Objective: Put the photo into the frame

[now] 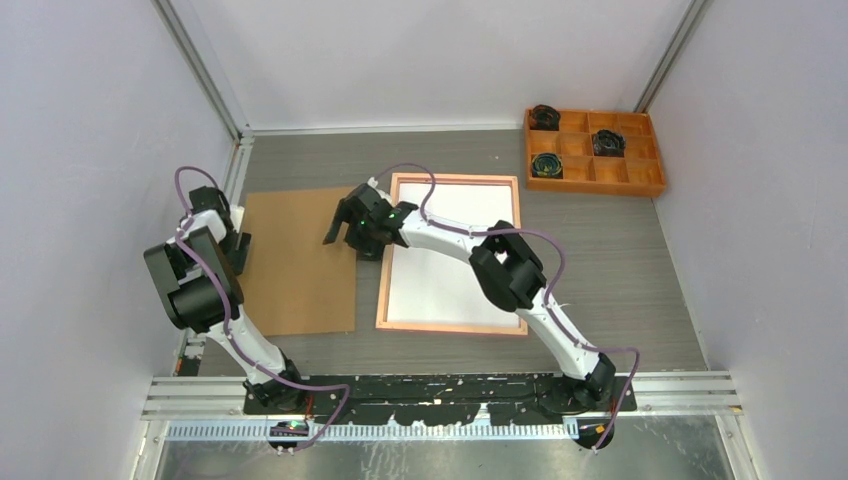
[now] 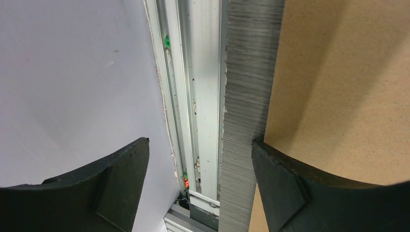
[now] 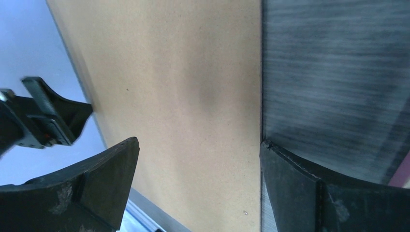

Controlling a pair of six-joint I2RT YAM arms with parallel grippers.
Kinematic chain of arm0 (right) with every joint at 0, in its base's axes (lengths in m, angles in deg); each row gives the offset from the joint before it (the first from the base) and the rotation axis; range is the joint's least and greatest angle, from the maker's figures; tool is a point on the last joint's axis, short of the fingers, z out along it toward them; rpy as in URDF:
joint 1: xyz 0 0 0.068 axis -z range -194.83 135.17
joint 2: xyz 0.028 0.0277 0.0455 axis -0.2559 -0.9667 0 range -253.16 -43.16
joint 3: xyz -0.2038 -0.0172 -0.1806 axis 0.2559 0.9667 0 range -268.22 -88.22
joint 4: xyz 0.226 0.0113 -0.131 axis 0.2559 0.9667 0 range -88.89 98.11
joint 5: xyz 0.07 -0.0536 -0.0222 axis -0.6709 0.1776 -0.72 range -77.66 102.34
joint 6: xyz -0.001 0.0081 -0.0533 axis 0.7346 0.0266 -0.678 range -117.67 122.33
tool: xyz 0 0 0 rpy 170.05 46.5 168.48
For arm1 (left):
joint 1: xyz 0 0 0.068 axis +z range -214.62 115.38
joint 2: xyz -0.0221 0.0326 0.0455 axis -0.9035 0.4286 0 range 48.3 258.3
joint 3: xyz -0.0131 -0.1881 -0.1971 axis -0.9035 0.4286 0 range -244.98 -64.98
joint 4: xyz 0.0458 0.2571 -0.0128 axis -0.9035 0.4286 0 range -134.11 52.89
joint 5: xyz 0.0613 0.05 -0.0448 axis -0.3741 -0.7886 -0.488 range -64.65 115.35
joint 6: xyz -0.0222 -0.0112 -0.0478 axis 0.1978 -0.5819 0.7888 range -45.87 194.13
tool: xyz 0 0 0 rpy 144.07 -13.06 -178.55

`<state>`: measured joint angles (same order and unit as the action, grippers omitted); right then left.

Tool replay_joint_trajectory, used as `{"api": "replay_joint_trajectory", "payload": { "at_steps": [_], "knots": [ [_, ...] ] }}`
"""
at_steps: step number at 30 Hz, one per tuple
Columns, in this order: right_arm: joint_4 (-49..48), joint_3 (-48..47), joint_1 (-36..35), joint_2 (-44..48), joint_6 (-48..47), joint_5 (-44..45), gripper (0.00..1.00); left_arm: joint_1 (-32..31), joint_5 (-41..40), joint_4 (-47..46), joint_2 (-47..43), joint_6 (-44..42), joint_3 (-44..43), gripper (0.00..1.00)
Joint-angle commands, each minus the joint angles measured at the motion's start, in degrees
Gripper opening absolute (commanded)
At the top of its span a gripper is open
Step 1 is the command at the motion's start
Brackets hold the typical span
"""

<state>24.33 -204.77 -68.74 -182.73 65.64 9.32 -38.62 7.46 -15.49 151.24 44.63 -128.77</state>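
Since no blue seascape shows in any view, the photo's place can only be judged. A white sheet [image 1: 450, 260] fills the frame [image 1: 384, 280], and it may be the photo laid face down, though this cannot be settled. The frame is laid flat at the middle of the desk [image 1: 620, 280], tan side up, with its long axis running away from the arm bases.

A brown backing board [image 1: 295, 265] is laid just left of the frame and parallel to it, with a narrow strip of desk between them. The right hand [image 1: 348, 230] is held over that strip, by the far half of the board's right edge and close to the frame's left rail. Its fingers are spread wide and nothing is held. In the right wrist view most of the gap between them is seen over the board, with the board's edge in line with one finger.

The left hand [image 1: 232, 240] is placed at the board's opposite long edge, beside the aluminium rail [image 2: 203, 96]. It is likewise spread and empty.

The coming move is judged to turn on this: the board lies between the two hands, one at each long edge, and the frame lies to the right of both. The right arm is the nearer to the frame.
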Motion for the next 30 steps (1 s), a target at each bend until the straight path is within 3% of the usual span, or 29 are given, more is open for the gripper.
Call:
{"api": "replay_joint_trajectory", "payload": {
  "at_steps": [1, 6, 7, 15, 24, 30],
  "knots": [
    [-13.84, 2.73, 0.59, 2.48, 7.05, -6.81, 0.97, -0.4, 13.69, 7.55, 3.98, 0.85, 4.47, 0.8],
    [-23.91, 5.73, 1.41, 5.74, 12.51, -11.2, 0.96, -0.69, 14.03, 8.58, 3.79, 0.05, 4.17, 0.75],
    [-31.07, 7.16, 1.61, 6.98, 15.76, -13.38, 0.94, -0.69, 14.65, 8.99, 3.31, -0.31, 4.2, 0.73],
    [-49.12, 10.34, 1.38, 8.46, 27.08, -19.57, 0.93, -0.69, 14.91, 9.33, 3.44, -0.56, 3.84, 0.72],
    [-62.23, 14.73, -0.04, 8.44, 35.86, -23.11, 0.89, -0.69, 14.66, 9.4, 3.6, -0.81, 3.41, 0.72],
    [-60.78, 16.27, -0.49, 9.72, 35.37, -23.36, 0.89, -0.69, 14.48, 9.41, 2.77, -0.82, 3.25, 0.72]
  ]
}}
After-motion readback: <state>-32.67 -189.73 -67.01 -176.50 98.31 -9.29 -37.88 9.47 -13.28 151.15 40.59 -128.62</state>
